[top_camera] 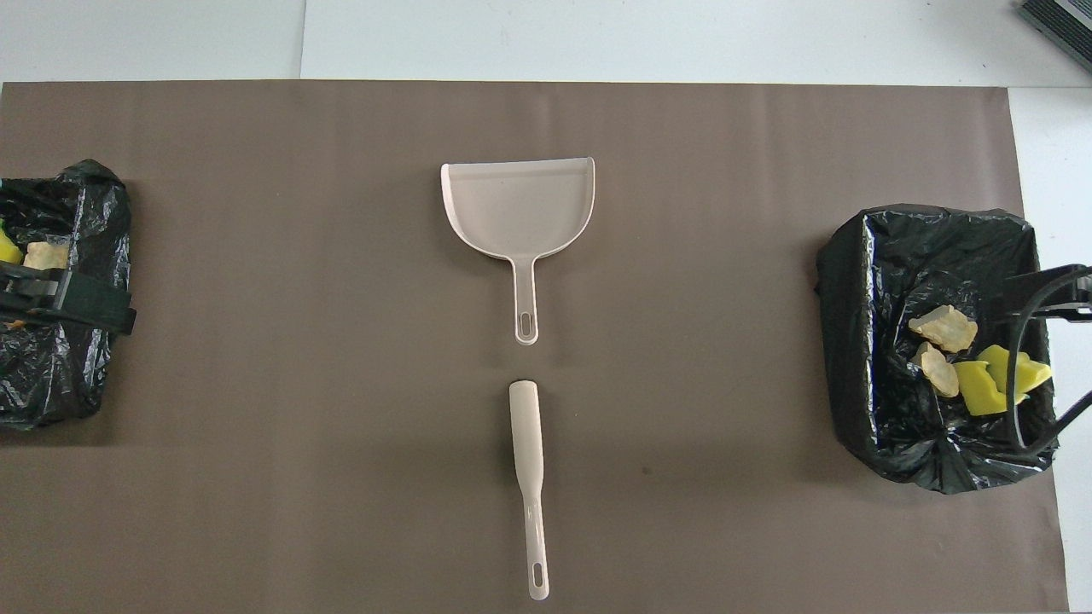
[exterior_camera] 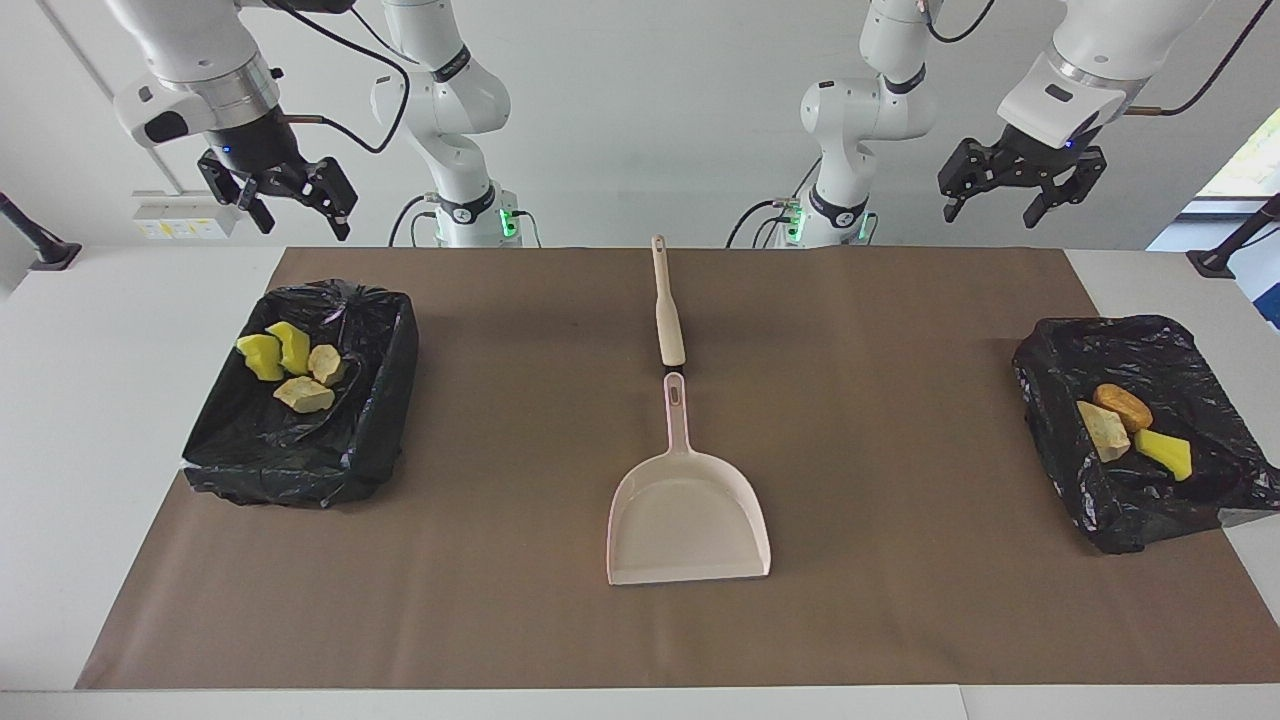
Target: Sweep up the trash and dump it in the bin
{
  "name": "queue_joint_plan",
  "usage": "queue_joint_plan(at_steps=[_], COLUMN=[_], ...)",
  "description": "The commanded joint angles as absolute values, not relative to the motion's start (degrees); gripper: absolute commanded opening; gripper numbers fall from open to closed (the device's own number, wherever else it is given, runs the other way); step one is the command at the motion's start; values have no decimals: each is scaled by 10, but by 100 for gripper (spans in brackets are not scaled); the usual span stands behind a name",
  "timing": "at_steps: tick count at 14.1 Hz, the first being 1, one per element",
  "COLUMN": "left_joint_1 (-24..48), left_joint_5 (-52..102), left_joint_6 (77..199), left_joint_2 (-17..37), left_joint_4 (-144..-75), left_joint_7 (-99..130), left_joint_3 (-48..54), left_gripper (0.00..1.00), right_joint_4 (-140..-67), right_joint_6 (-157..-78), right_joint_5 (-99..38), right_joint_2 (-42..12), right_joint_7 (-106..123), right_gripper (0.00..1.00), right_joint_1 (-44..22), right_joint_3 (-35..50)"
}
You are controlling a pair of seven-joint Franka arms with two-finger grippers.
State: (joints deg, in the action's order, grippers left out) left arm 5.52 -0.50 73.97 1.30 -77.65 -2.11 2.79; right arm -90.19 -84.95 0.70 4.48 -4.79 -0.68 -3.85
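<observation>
Two bins lined with black bags hold the trash. The bin (exterior_camera: 300,440) (top_camera: 926,256) toward the right arm's end holds two yellow sponge chunks (exterior_camera: 275,350) (top_camera: 990,384) and two beige lumps (exterior_camera: 303,395) (top_camera: 943,327). The bin (exterior_camera: 1140,500) (top_camera: 60,384) toward the left arm's end holds a brown piece (exterior_camera: 1122,405), a beige lump (exterior_camera: 1103,430) (top_camera: 44,254) and a yellow chunk (exterior_camera: 1165,452). My right gripper (exterior_camera: 303,222) hangs open and empty, high above its bin's end. High over the other bin's end, my left gripper (exterior_camera: 988,218) is open and empty too.
A beige dustpan (exterior_camera: 688,520) (top_camera: 518,209) lies mid-table, mouth away from the robots, with nothing in it. A beige hand brush (exterior_camera: 667,310) (top_camera: 527,443) lies in line with its handle, nearer the robots. A brown mat (exterior_camera: 500,600) covers the table.
</observation>
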Motion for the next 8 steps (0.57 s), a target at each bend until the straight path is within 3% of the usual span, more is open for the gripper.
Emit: queue_joint_plan(at_steps=[1,8], left_joint_1=[40,28], left_joint_5=[9,9], left_joint_6=[749,824], left_joint_2=[-5,-55], left_joint_4=[-790,-877], left_joint_7=[-32,-30], left_joint_3=[28,28], left_gripper=[100,100], right_joint_4=[-915,-915], right_joint_6=[-860,-860], right_joint_5=[10,10], right_joint_2=[54,54], right_joint_7=[-36,-36], right_gripper=[100,100], right_joint_1=[-4,-4], right_joint_3=[-37,-37])
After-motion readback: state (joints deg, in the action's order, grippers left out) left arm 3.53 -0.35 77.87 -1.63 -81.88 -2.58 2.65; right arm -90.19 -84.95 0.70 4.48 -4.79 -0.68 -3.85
